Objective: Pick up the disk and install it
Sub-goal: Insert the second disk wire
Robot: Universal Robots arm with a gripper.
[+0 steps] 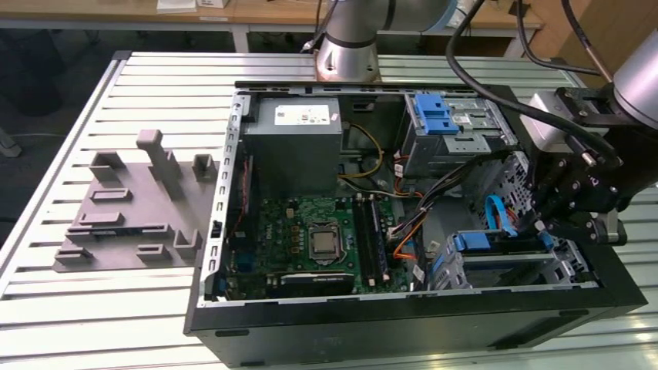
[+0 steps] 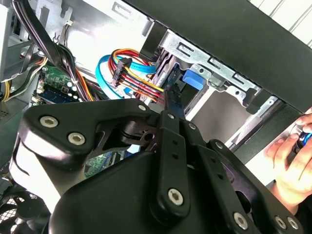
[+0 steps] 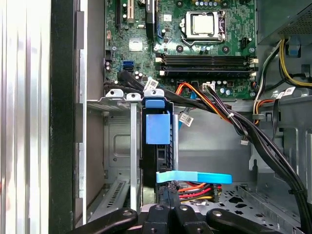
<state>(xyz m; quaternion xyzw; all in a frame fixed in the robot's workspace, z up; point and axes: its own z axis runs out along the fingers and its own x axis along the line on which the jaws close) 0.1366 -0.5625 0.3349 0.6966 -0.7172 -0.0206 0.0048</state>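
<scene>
Starting at the exterior view's left, the grey fixture point(image 1: 134, 208) on the desk point(image 1: 62, 308) is seen bare, while the disk point(image 3: 157, 141) already sits edge-up in the drive bay point(image 3: 117, 146). The gripper point(image 3: 168, 210) is poised at its cabled end, fingers drawn narrow, apparently gripping nothing. Snagging the blue cable point(image 3: 194, 177) could skew the seating.

Exterior high overhead; both wrist views close inside the case point(image 1: 411, 308)

Black pincer point(image 3: 168, 210); blue disk point(image 3: 158, 127) carrier just ahead; flat blue cable point(image 3: 194, 177) beside; green board point(image 3: 195, 34) beyond; pale ribbed desk point(image 1: 154, 77); black case point(image 1: 411, 316).
</scene>
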